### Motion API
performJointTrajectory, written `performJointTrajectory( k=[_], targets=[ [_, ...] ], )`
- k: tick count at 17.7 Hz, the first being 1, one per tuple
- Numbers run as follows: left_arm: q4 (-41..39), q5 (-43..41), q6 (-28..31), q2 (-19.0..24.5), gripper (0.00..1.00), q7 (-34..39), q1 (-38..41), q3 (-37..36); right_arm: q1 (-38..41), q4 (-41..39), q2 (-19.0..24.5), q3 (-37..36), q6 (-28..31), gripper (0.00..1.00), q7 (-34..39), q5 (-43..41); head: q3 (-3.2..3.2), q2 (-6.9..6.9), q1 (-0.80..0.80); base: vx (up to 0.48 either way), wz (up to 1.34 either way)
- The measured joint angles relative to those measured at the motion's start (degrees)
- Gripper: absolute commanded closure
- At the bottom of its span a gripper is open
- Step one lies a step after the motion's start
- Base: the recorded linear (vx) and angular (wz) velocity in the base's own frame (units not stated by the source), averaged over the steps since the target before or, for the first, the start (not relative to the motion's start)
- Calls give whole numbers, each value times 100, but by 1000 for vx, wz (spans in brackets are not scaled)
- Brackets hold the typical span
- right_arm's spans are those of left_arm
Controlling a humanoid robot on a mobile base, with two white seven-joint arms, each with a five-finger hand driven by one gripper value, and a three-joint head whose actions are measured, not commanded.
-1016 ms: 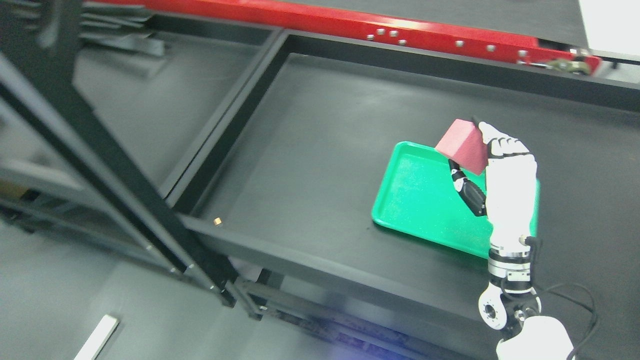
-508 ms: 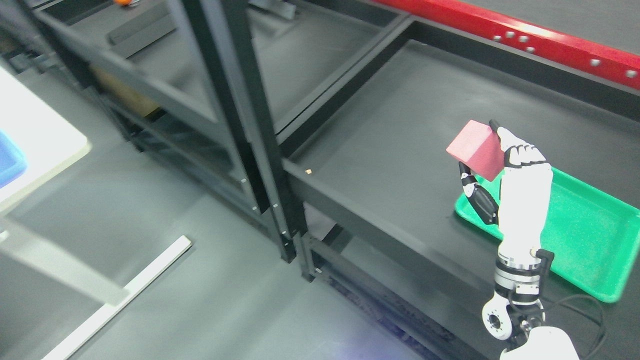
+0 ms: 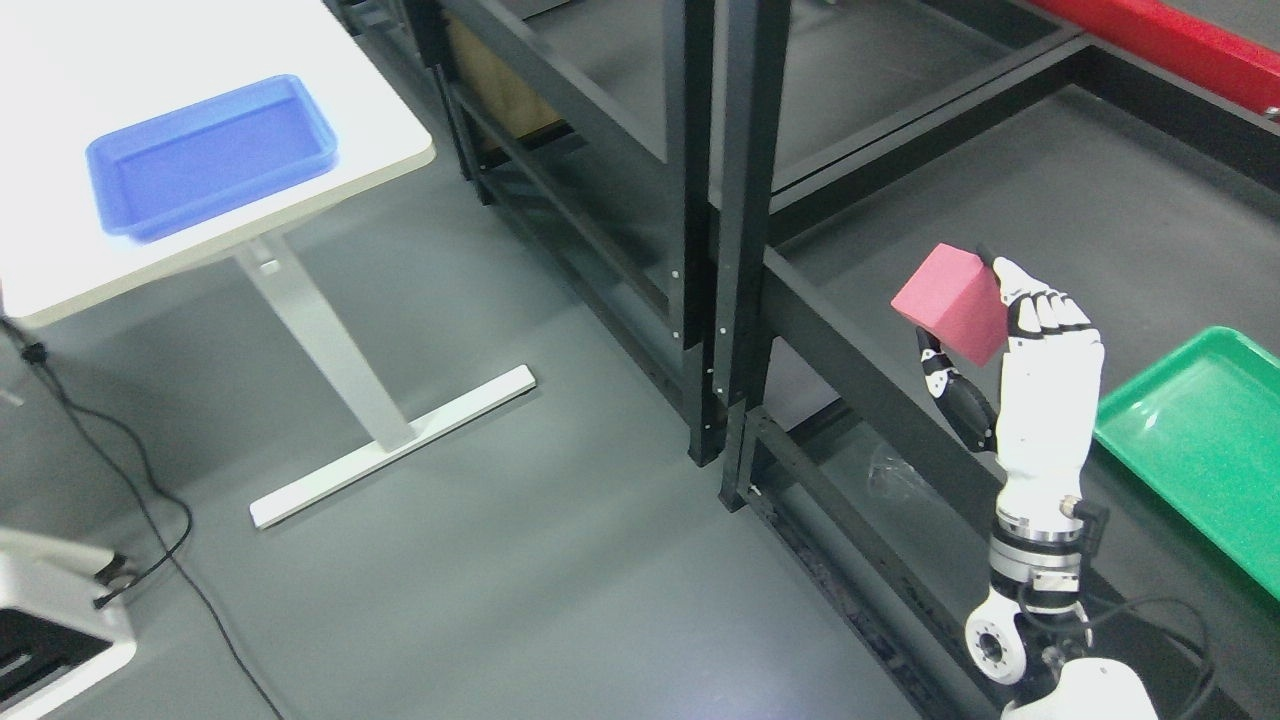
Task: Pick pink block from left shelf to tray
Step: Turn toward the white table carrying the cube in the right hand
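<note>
My right hand (image 3: 975,330) rises from the lower right and is shut on a pink block (image 3: 950,303), thumb under it and fingers behind its right side. The block hangs tilted over the front rail of the black shelf (image 3: 860,340). A green tray (image 3: 1195,445) lies on the shelf at the right edge, to the right of my hand. A blue tray (image 3: 210,152) sits on a white table (image 3: 130,250) at the upper left. My left arm does not show.
Black shelf uprights (image 3: 735,230) stand in the middle of the view. The table's white leg and foot (image 3: 370,440) rest on grey floor. A black cable (image 3: 110,450) trails at the left toward a white device (image 3: 50,620). A red beam (image 3: 1180,45) crosses the upper right.
The whole view has swung left, bringing the white table and blue tray into sight and pushing the green tray to the right edge. My right hand still holds the pink block.
</note>
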Motion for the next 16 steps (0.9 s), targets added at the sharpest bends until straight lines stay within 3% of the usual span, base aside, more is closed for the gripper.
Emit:
performJointTrajectory(
  k=[8,16],
  targets=[
    [0,0,0,0,0,0,0,0,-1,-21,10,12,-7,97,8,1,0,1,0,-115,578],
    [-1,0,0,0,0,0,-2,0,-19,-24,15,29,-13,96,10,4,0,1,0,45,406]
  ],
)
